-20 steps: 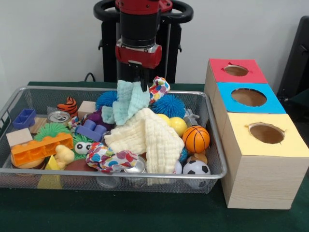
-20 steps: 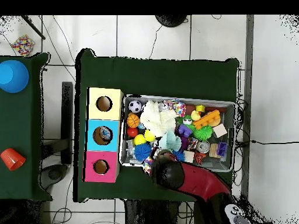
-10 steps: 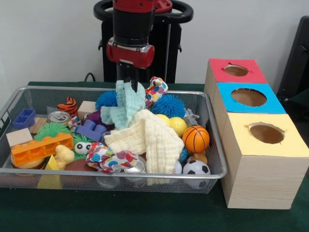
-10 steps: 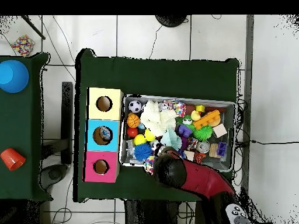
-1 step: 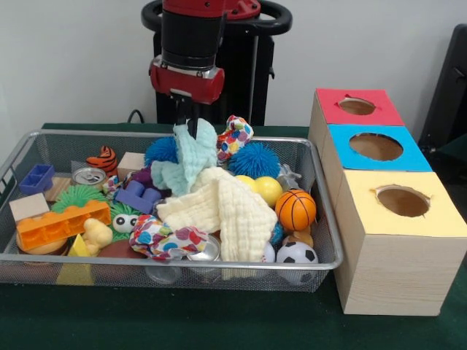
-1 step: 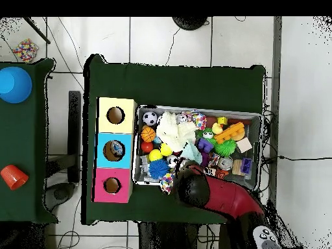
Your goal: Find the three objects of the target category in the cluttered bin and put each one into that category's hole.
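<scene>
The mint cloth point(image 5: 187, 154) hangs from our tool point(image 5: 187, 124) — pinched tight at its top, lifted above the wire bin point(image 5: 44, 142). Its bottom end touches the cream cloth point(image 5: 222, 204). 3 boxes point(image 5: 379, 197) stand beside the bin.

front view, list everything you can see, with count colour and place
bin: 1, wire mesh, on green table
mint cloth: 1, hanging from gripper above bin
cream cloth: 1, bin middle
spotted cloths: 2, bin front and back
basketball: 1, orange, bin right
soccer ball: 1, bin front right corner
yellow balls: 2, behind basketball
spiky balls: 2 blue at back
orange brick: 1, bin left
boxes: 3, red, blue, yellow tops with holes, right of bin
gripper: 1, red-black arm, shut on mint cloth
</scene>
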Controlling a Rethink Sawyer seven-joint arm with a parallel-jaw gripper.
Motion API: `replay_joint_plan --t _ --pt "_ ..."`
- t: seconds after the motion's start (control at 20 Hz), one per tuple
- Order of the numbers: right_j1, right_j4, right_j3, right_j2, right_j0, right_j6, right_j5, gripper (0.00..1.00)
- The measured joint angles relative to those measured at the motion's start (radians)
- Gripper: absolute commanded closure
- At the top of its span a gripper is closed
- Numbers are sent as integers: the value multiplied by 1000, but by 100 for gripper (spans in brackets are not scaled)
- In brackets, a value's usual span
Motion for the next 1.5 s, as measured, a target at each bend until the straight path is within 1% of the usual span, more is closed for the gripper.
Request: replay_joint_plan --t 0.35,0.55,0.7,0.75,0.9,1.1,1.35,1.5 --pt "2 -41 -23 -7 3 0 0 100" --pt "11 -65 -36 -7 -11 0 0 100" --pt "23 -84 -45 -6 -33 0 0 100" --pt "33 -97 -53 -5 -53 0 0 100" --pt "43 -111 -61 -4 -76 0 0 100" --pt "64 -140 -82 6 -125 0 0 100" --pt "85 -169 -96 19 -169 0 0 100" --pt "94 -182 -97 19 -181 0 0 100"
